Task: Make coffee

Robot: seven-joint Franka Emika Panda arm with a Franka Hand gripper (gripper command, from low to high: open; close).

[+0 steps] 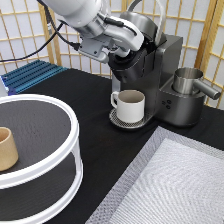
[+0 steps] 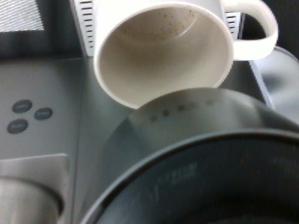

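Silver-grey robot gripper [image 1: 131,44] hovers at the raised top of the dark grey pod coffee machine [image 1: 157,80]; white handled ceramic mug [image 1: 130,105] stands on its drip tray; tan handleless cup [image 1: 7,148] sits on the white-rimmed round shelf [image 1: 60,165].

Mug [image 1: 131,105] on drip tray [image 1: 117,120] under brewer [image 1: 150,70]; metal pitcher [image 1: 187,80] at exterior view's right; two-tier stand [image 1: 45,145] with cup [image 1: 7,148] at left; mat [image 1: 170,185] bottom right.

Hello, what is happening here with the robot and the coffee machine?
The robot arm has its gripper at the top of the coffee machine, over the brew head. A white mug stands on the drip tray under the spout, and it looks empty. A tan cup sits apart on a round white shelf.
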